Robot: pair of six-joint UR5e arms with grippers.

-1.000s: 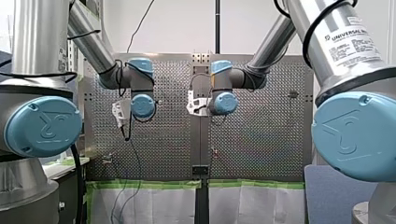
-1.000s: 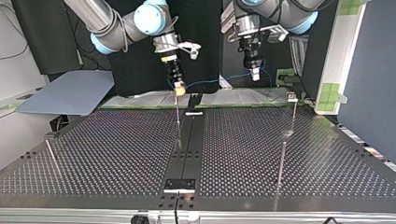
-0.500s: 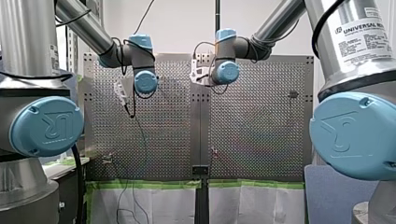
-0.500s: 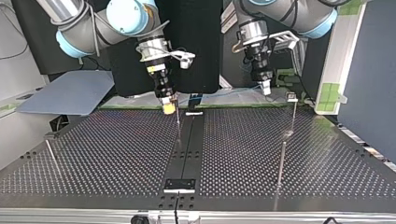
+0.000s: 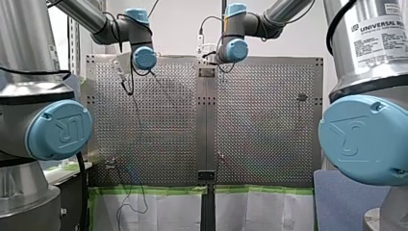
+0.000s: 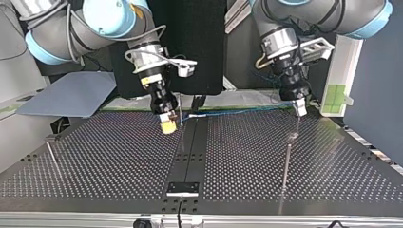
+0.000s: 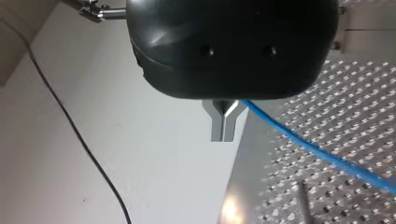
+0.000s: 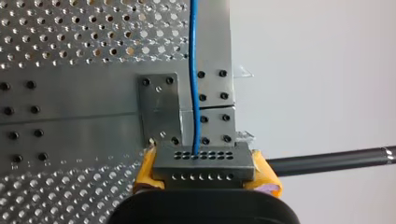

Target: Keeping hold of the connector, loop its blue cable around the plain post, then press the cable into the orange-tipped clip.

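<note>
One grey perforated metal connector [image 8: 203, 162] sits clamped between the two yellow pads [image 8: 145, 170] of my right gripper [image 6: 167, 124], near the thin upright rod [image 6: 182, 135]. Its single blue cable [image 6: 237, 112] runs away from that rod to my left gripper [image 7: 223, 133], whose two metal fingers are pinched together around it.

My right arm [image 6: 71, 33], silver tube with blue joints, angles down over table. Black right gripper [image 8: 204, 170], yellow pads clamped on grey perforated connector block [image 8: 203, 161]. My left arm [image 6: 309, 12], same build, points down. Black left gripper [image 7: 222, 127], metal fingers pressed together.
</note>
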